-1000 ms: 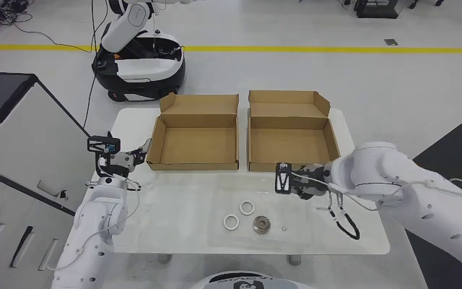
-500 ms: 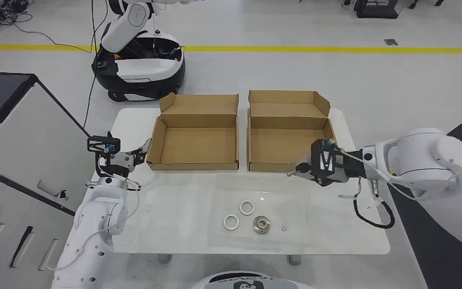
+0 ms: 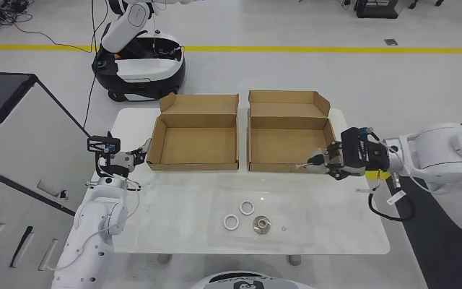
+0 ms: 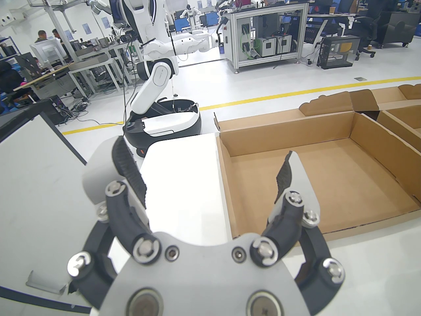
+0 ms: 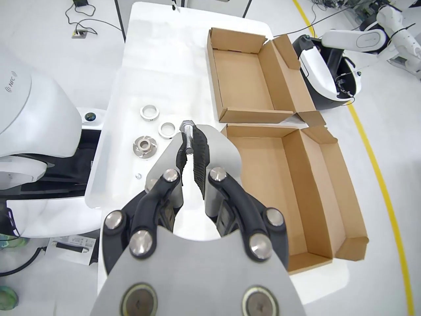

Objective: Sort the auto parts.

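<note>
Tabletop (image 3: pixel 180 217), white, on a pale workshop floor, seen from the top: two cardboard boxes, left box (image 3: pixel 195 148) and right box (image 3: pixel 289 148); two rings (image 3: pixel 246 207) (image 3: pixel 232 222); one flanged hub (image 3: pixel 261 225); one washer (image 3: pixel 284 230). Left wrist view: left gripper (image 4: pixel 205 166) spread wide, empty, beside left box. Right wrist view: right gripper (image 5: pixel 190 139) clenched on one bolt (image 5: pixel 187 133), near right box's front corner.

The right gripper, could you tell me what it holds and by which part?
The right gripper holds a bolt by its threaded shank; the hex head sticks out past it.
</note>
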`<action>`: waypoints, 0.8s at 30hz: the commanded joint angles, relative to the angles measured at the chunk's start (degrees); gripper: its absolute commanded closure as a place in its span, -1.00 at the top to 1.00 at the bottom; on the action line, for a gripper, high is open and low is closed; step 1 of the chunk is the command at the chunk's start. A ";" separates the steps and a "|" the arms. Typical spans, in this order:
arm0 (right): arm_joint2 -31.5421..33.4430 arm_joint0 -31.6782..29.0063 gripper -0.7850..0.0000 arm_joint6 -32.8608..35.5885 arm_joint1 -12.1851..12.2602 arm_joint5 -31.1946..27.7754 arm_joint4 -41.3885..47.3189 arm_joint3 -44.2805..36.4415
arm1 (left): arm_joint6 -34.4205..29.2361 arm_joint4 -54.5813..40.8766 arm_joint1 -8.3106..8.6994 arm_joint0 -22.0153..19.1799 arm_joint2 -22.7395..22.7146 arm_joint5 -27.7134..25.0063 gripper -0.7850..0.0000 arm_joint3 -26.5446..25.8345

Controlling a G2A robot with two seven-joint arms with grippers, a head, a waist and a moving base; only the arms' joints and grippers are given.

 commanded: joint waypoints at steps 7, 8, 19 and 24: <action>-6.12 7.14 -1.00 -1.45 -0.21 0.00 2.70 2.49 | 0.00 0.00 0.00 0.00 0.00 0.00 1.00 0.00; -7.16 8.27 -1.00 -1.68 -0.34 0.00 3.21 3.06 | 0.00 0.00 0.00 0.00 0.00 0.00 1.00 0.00; -16.40 19.32 -1.00 1.31 -1.52 0.00 22.30 6.01 | 0.00 0.00 0.00 0.00 0.00 0.00 1.00 0.00; -17.39 21.79 -1.00 8.14 -2.08 0.00 36.13 5.45 | 0.00 0.00 0.00 0.00 0.00 0.00 1.00 0.00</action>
